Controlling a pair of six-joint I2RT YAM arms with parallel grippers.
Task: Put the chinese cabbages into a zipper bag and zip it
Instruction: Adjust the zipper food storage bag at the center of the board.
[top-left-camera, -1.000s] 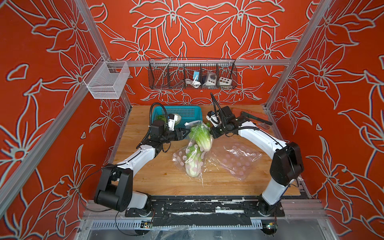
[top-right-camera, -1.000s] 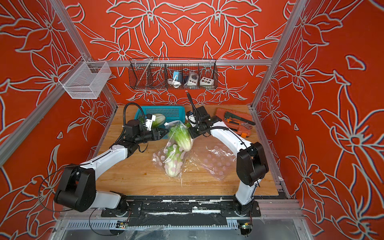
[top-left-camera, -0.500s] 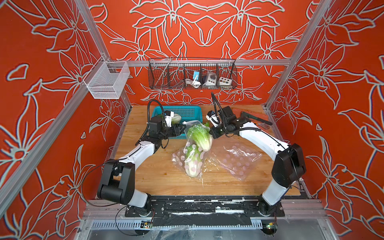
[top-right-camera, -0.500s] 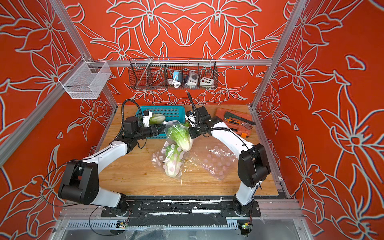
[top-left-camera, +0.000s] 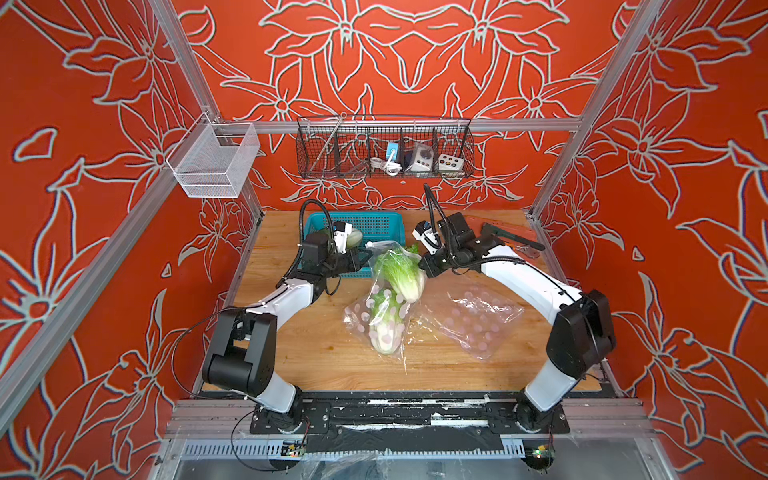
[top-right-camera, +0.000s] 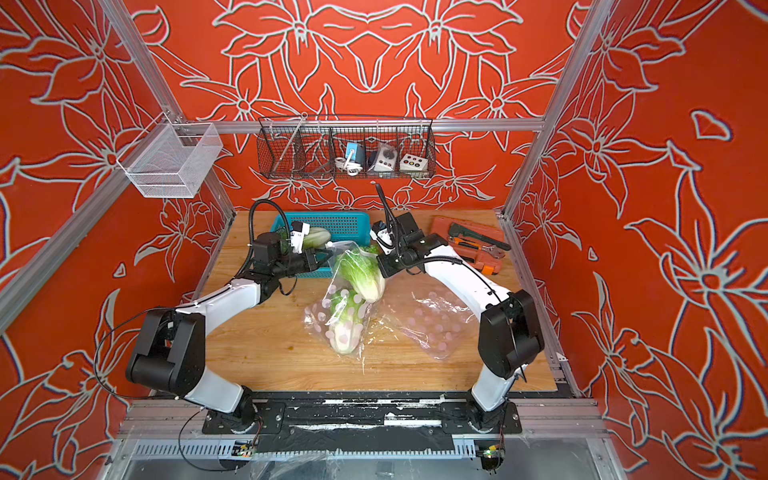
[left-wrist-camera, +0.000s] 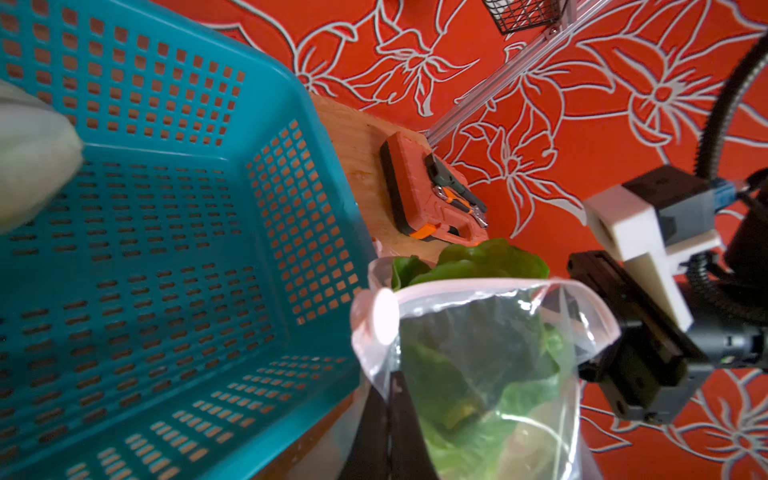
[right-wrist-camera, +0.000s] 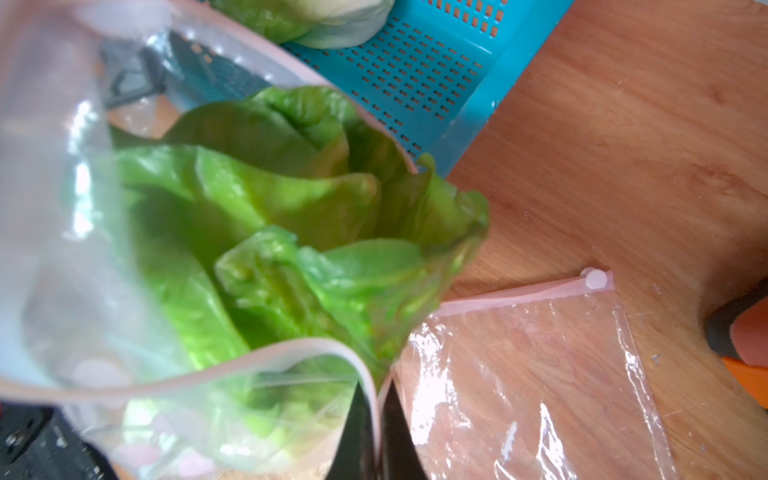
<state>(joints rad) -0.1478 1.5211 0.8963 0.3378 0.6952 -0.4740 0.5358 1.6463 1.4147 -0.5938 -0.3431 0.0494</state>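
The left tool (left-wrist-camera: 388, 419) is pinched shut on one side of the rim of the zipper bag (top-left-camera: 376, 320), and the right tool (right-wrist-camera: 376, 432) is clamped on the opposite side. The mouth is thus held spread and raised between them, while the bag's bottom rests on the counter (top-left-camera: 311, 357). Two heads are inside: the upper cabbage (top-left-camera: 402, 274) near the mouth and the lower cabbage (top-left-camera: 384, 328) at the bottom. The third cabbage (top-right-camera: 316, 237) lies in the teal basket (top-left-camera: 374, 220), just behind the left tool.

The thin film could be dragged out of either pinch by the weight of the heads. Leaves of the upper cabbage are seen past the zip track, so the seal could be fouled. If one side were let go to fetch the third head, the mouth would likely collapse.

Both bagged heads are set with their long axes along the bag's length, leafy tips toward the mouth and white bases toward the counter's front.
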